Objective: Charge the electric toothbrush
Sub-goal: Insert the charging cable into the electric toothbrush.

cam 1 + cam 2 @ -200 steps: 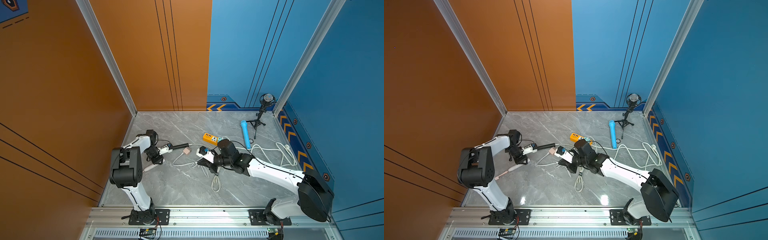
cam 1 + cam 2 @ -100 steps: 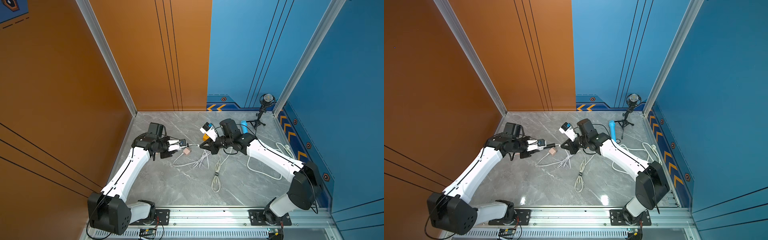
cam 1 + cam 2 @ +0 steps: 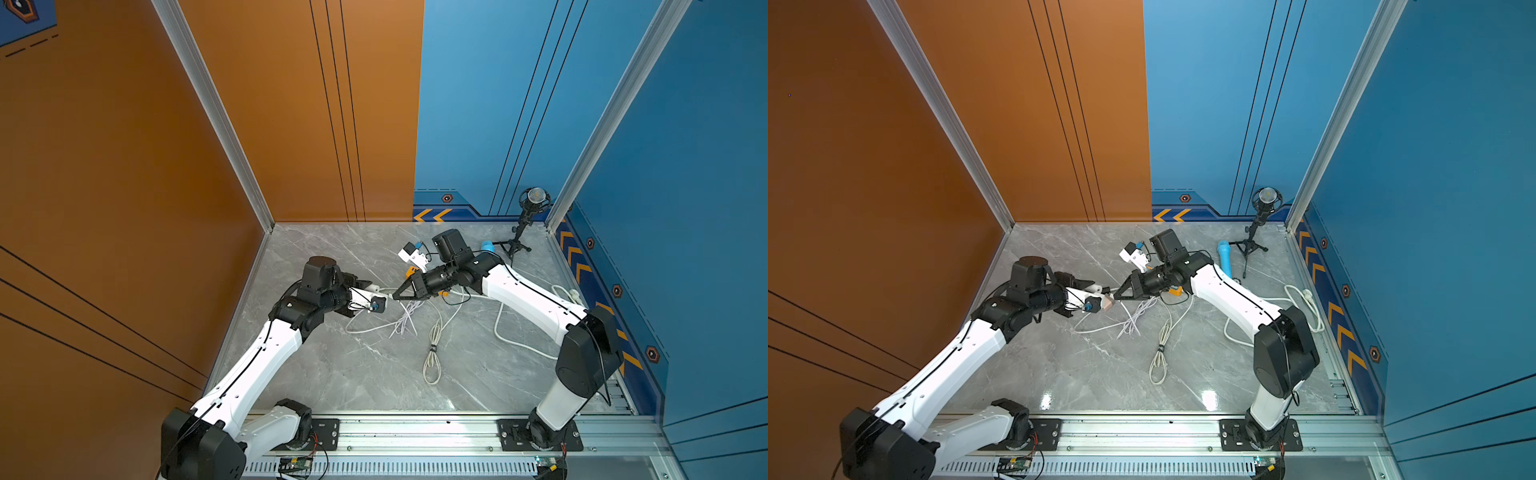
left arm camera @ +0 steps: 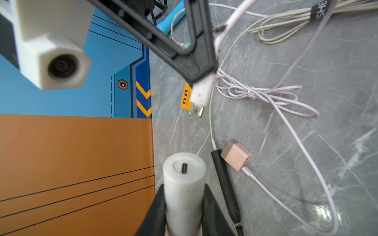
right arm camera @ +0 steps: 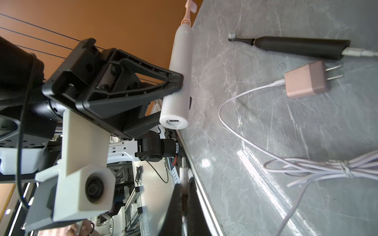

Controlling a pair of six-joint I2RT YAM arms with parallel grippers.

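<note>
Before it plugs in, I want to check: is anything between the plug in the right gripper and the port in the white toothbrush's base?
Nothing visible. The plug in the right gripper points toward the port of the white toothbrush, held by the left gripper, with only open air between. The black toothbrush and pink adapter lie below, off that line.
</note>
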